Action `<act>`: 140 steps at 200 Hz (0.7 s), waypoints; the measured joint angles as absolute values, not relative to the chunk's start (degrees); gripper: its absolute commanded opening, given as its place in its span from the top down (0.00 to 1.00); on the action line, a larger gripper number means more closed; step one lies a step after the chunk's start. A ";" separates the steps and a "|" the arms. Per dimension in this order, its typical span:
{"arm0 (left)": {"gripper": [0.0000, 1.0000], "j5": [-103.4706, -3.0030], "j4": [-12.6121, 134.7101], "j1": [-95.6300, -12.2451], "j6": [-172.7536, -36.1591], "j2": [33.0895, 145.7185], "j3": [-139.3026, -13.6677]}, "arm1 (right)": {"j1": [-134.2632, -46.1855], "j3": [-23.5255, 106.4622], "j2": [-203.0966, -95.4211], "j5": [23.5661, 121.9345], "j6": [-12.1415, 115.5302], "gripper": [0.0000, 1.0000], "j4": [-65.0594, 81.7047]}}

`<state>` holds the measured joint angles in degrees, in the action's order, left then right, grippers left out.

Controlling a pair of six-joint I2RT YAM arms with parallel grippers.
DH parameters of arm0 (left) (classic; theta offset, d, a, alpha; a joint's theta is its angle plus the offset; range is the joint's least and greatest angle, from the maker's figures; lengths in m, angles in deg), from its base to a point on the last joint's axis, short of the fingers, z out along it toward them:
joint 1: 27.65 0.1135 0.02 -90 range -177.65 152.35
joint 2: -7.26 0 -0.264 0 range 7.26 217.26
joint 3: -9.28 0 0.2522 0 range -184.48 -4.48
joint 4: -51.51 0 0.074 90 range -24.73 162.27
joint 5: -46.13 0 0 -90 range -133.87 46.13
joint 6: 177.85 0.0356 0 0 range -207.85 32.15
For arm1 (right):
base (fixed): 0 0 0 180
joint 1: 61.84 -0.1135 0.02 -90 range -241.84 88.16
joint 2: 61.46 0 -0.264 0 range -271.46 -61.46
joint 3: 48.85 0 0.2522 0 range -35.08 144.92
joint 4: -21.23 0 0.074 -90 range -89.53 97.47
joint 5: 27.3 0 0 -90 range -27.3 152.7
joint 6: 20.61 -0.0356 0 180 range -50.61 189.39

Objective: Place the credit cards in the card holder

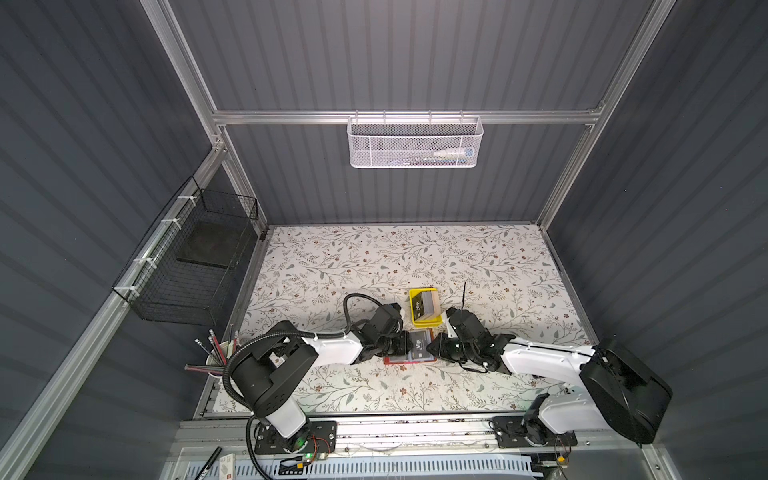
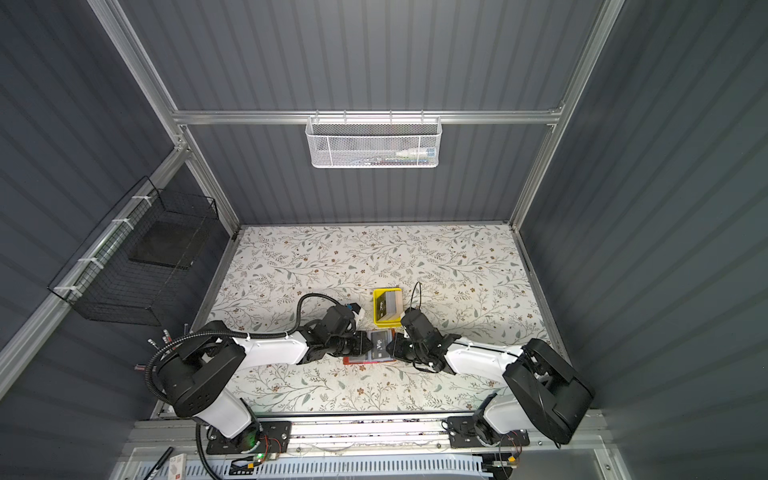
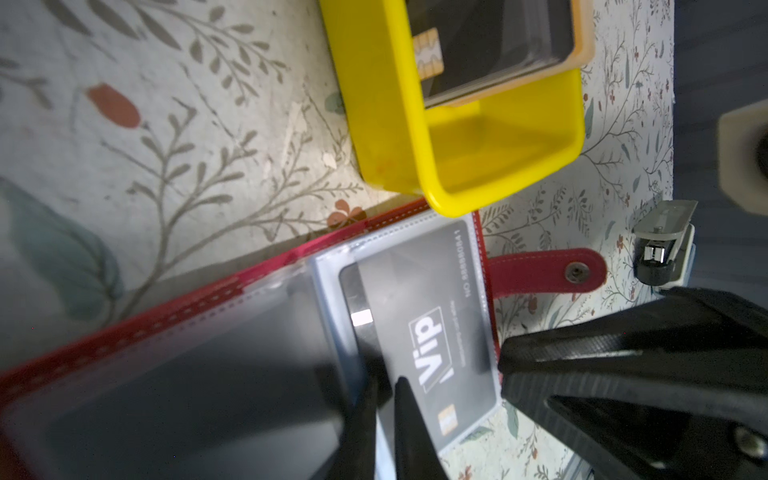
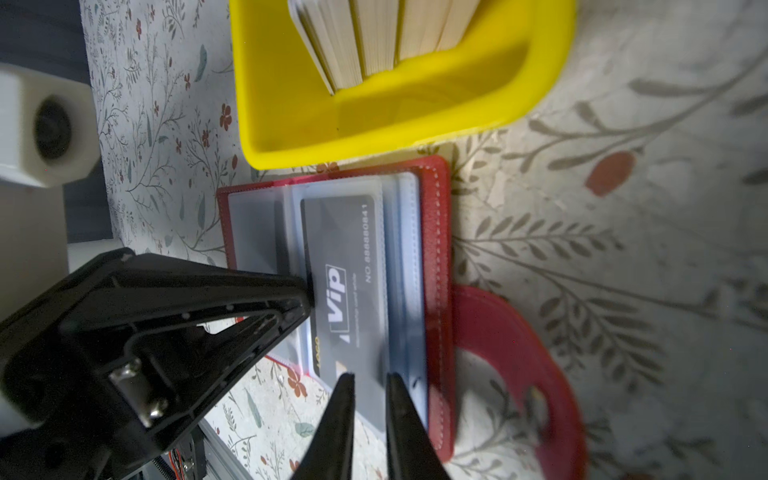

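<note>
One yellow tray [image 4: 291, 124] on bench [image 1: 374, 257]: leaning stack of credit cards [image 4: 365, 41], count unclear. Just nearer, one card holder [image 4: 436, 249] open flat. One black VIP card [image 4: 345, 249] at its clear pocket, long axis near-far. left gripper [image 3: 384, 386] jaws narrow at card edge, hold unclear; right gripper [image 4: 370, 376] jaws narrow, pinching holder's pocket edge.

VIP card [image 2: 379, 348] on red card holder [image 2: 365, 360]; yellow tray [image 2: 376, 309] just behind.
</note>
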<state>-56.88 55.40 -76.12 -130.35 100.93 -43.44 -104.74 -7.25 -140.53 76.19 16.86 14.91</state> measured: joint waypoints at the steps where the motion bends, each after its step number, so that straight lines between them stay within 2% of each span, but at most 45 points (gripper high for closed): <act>1: 0.88 -56.88 55.40 -76.12 -130.37 100.93 -43.44 | -104.74 -7.25 -140.53 76.22 16.86 0.82 14.91; 140: 0.88 -56.84 55.12 -76.31 -130.68 100.93 -43.38 | -104.74 -7.25 -142.19 76.43 16.95 0.79 14.76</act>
<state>-56.84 55.12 -76.31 -130.68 100.93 -43.38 -104.74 -7.25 -142.19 76.43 16.95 14.76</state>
